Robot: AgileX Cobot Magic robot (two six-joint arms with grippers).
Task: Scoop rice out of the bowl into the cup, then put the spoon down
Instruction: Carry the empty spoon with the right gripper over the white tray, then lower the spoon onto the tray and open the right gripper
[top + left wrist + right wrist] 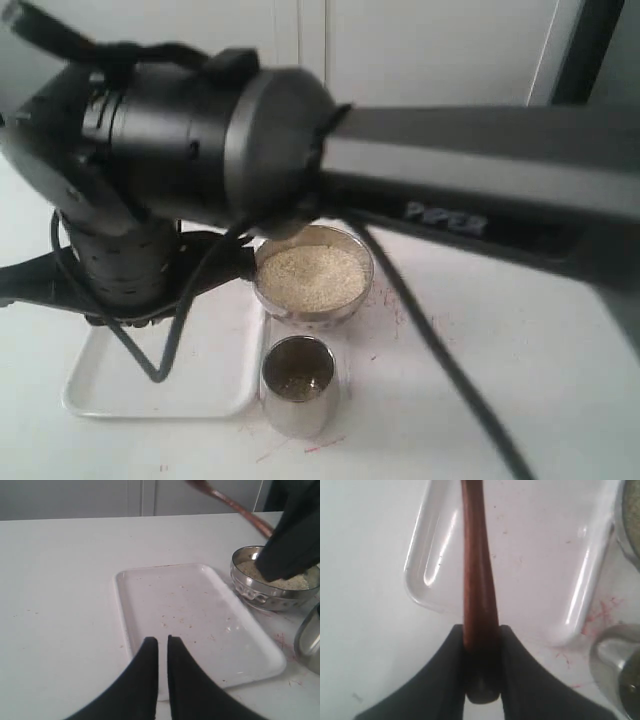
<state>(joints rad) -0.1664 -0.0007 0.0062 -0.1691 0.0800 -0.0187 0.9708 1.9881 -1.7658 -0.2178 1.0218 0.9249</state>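
Observation:
The steel bowl (pixel 360 290) holds a heap of off-white rice (pixel 312 275). The steel cup (pixel 298 400) stands upright just in front of it, with a few grains in its dark inside. My right gripper (pixel 481 628) is shut on the handle of the reddish-brown spoon (pixel 475 555), which reaches out above the white tray (pixel 530 540); its head is cut off in that view. The left wrist view has the right gripper (pixel 292 535) above the bowl (pixel 260 592) and the spoon (pixel 235 505) slanting up and away. My left gripper (pixel 162 640) is slightly open and empty over the tray's near edge.
A white rectangular tray (pixel 110 385) lies left of the bowl and cup, with a few stray grains on it. The right arm (pixel 450 160) crosses the exterior view and hides much of the table. Reddish marks (pixel 600 612) speckle the tabletop near the cup (pixel 620 670).

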